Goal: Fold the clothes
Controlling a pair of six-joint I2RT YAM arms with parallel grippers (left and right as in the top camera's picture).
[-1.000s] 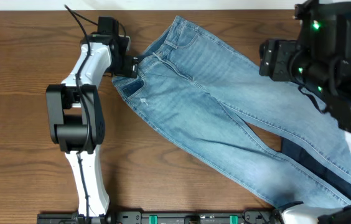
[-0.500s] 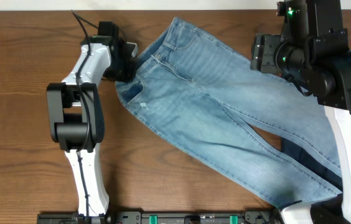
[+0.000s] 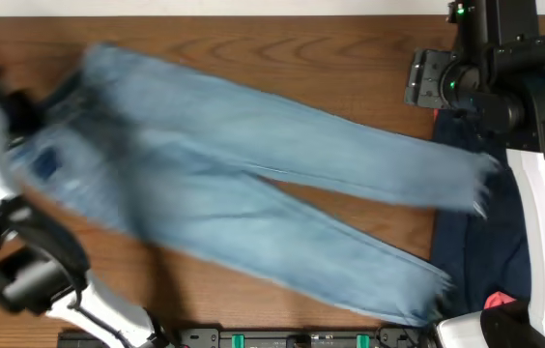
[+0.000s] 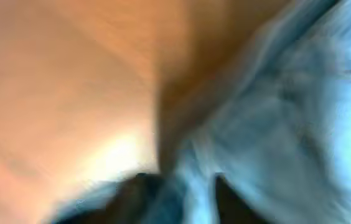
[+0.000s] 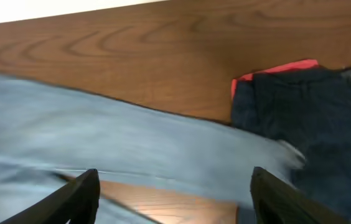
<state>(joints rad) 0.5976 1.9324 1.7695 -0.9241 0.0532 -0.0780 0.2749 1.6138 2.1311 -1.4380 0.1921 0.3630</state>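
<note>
We see the jeans (image 3: 243, 184) spread in a long diagonal across the wooden table (image 3: 253, 39). Their waist end is in the upper left of the overhead frame, and the two legs run toward the lower right. The denim is smeared with blur, most heavily at the left. The upper leg ends in a frayed hem (image 3: 480, 184) that lies over the edge of a dark navy garment (image 3: 480, 242) at the right side. The lower leg's hem (image 3: 437, 290) sits near the bottom, just beside that same garment. A bit of red cloth (image 3: 500, 300) shows at the navy garment's lower edge.

The left gripper (image 4: 182, 196) is at the waist end. In its wrist view we make out only two dark finger shapes with blue cloth between them. The blur is too strong for us to tell whether they clamp the denim.

The right gripper (image 5: 174, 177) hangs in the upper right of the overhead frame. Its fingers (image 5: 79, 199) are spread wide and nothing is held between them. Below it in the wrist view are the jeans leg and the navy garment.
</note>
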